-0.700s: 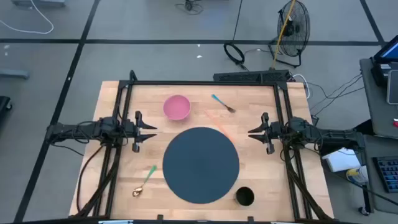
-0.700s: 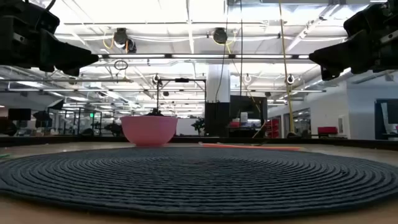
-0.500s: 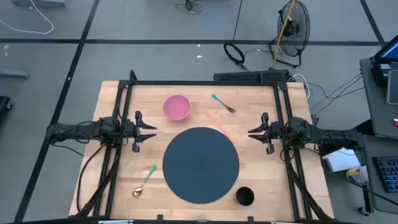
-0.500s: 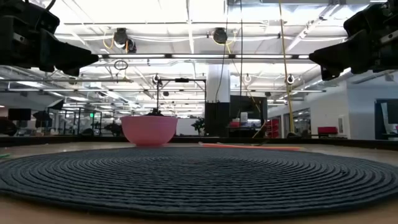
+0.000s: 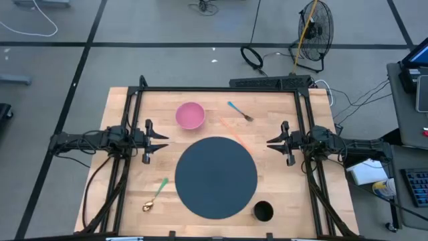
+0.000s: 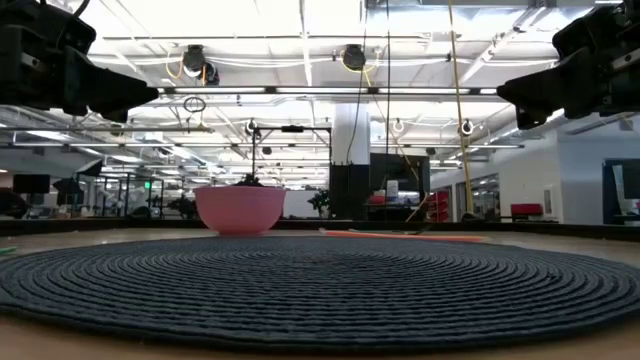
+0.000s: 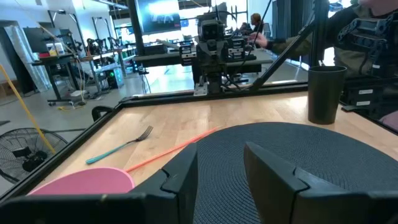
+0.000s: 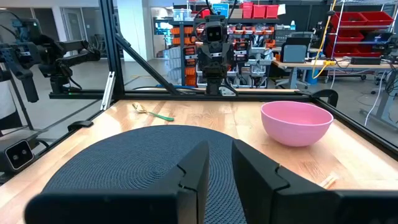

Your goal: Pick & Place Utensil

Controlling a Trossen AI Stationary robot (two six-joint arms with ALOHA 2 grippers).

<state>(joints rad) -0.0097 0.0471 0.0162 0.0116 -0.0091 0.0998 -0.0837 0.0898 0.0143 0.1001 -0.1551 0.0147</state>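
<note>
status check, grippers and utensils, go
Left gripper open, right gripper open, both empty beside the mat. Fork by the bowl, spoon near corner. Nothing blocking.

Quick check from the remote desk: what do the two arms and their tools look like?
Both arms are dark, nearly black, jointed links. The left tool and right tool each end in two slim dark fingers, blocky and angular in the wrist views. Black cables trail from each arm along the table's sides. No markings are visible.
</note>
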